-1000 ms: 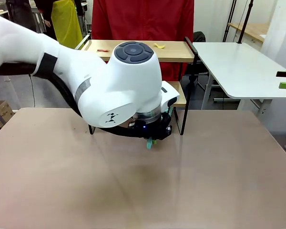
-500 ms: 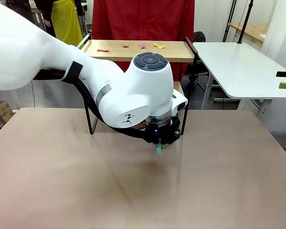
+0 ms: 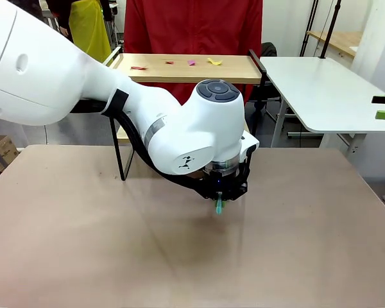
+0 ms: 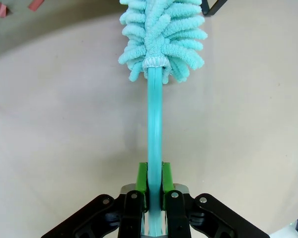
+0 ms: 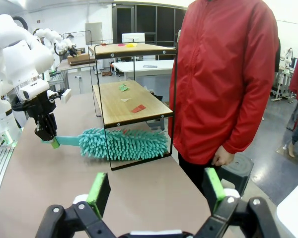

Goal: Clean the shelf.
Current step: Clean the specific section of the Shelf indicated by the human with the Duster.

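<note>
The shelf stands at the table's far edge, and red, pink and yellow scraps lie on its top board. Seen from the right wrist, its lower board carries green and red scraps. My left gripper is shut on the teal handle of a fluffy duster just above the table in front of the shelf. The duster head hangs level with the shelf's bottom rail, below the lower board. My right gripper stands open and holds nothing, off the shelf's end.
A person in a red coat stands close behind the shelf, one hand hanging by the table's corner. A white table stands at the back right. The brown tabletop spreads out in front of the shelf.
My left arm has swung right and a little toward the near side with the duster, uncovering the scraps on the top board. The right gripper has stayed open.
</note>
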Controlling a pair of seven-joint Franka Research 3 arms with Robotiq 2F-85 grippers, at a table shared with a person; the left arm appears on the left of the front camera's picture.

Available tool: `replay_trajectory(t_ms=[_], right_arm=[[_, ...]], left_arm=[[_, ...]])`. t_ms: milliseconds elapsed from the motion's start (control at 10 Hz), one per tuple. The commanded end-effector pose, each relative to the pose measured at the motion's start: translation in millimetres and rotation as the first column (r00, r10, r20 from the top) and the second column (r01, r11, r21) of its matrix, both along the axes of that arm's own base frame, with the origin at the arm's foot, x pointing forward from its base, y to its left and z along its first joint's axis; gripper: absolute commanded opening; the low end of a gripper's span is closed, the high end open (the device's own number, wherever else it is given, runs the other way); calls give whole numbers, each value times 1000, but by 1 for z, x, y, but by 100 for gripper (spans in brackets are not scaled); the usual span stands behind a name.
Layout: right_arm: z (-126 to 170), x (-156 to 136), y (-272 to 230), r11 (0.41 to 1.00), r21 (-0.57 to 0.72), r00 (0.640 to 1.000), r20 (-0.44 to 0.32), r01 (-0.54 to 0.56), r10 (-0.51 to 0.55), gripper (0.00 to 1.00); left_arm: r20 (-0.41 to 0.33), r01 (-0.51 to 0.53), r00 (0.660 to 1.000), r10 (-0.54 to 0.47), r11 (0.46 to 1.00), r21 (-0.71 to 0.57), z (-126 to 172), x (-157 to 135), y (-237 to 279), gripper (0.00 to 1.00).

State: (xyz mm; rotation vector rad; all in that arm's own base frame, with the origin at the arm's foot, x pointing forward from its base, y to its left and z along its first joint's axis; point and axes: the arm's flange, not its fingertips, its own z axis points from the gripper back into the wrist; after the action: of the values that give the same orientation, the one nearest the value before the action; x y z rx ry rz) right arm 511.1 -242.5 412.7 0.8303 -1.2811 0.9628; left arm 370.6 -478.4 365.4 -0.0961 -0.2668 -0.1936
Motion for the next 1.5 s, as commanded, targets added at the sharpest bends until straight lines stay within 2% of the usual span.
replay_trajectory(t_ms=[0,100,200,300,400,800,1400], right_arm=[[2,-1,2,1000,0,1000,3,-2,2,100],[2,-1,2,1000,0,1000,3,-2,2,100],[2,-1,2,1000,0,1000,3,-2,2,100],[2,-1,2,1000,0,1000,3,-2,2,100],[2,-1,2,1000,0,1000,3,-2,2,100],[2,-1,2,1000,0,1000,3,-2,2,100],[2,-1,2,1000,0,1000,3,-2,2,100]], left_arm=[[7,4,1000,-4,1000,-3,2,0,5,13],[0,0,1000,0,1000,0,0,0,0,13],[-2,-76,997,76,995,-59,7,0,8,13],[-29,-135,991,133,988,-70,2,3,11,13],[-47,-160,987,156,984,-73,-4,4,10,13],[-58,-211,976,209,977,-38,-11,4,36,13],[-76,-263,961,267,963,61,-22,18,106,13]])
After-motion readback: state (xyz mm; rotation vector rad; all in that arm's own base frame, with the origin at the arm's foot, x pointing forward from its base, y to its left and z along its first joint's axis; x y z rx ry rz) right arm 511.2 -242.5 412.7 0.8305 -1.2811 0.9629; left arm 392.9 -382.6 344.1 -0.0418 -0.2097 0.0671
